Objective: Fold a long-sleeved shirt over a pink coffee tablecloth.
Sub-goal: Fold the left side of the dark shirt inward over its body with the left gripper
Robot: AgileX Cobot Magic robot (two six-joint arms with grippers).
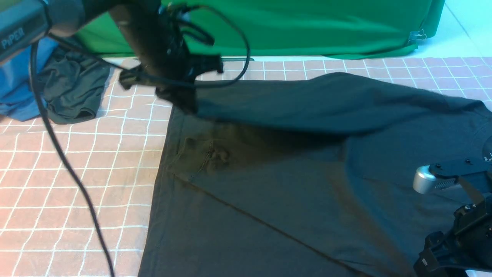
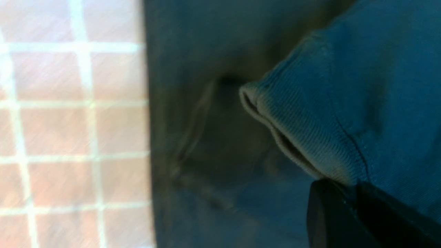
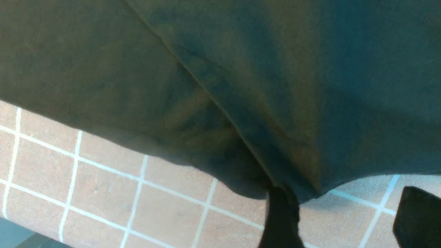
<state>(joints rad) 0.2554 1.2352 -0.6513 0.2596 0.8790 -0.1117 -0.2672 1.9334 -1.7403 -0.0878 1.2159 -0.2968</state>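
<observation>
Sleeve-folding looks to be the step in hand. The left gripper (image 1: 180, 100) is clamped tight on the ribbed cuff (image 2: 293, 134) of one sleeve (image 1: 326, 102) and holds it lifted clear of the fabric beneath, so the sleeve stretches taut in the air from the shoulder near the tablecloth's right edge toward the shirt's hem. The long-sleeved shirt (image 1: 269, 200) lies spread flat over the middle and right of the pink coffee tablecloth (image 1: 77, 184), hem toward the cloth's left side and chest toward its right edge, where only a sliver of white print shows. The right gripper (image 3: 348, 220) hangs low at the near right, jaws wide with nothing between them. One finger sits just at the shirt's near edge; whether it touches the fabric I cannot tell. Near the far-left corner a smaller dark garment (image 1: 73, 92) and a blue garment (image 1: 17, 88) lie well apart from the shirt, and green fabric (image 1: 307, 27) runs along the far edge. The next move probably calls for lowering the cuff onto the body so the sleeve lies straight inside the shirt's outline, taking out slack before letting go. Dropped from height, it would likely bunch.
</observation>
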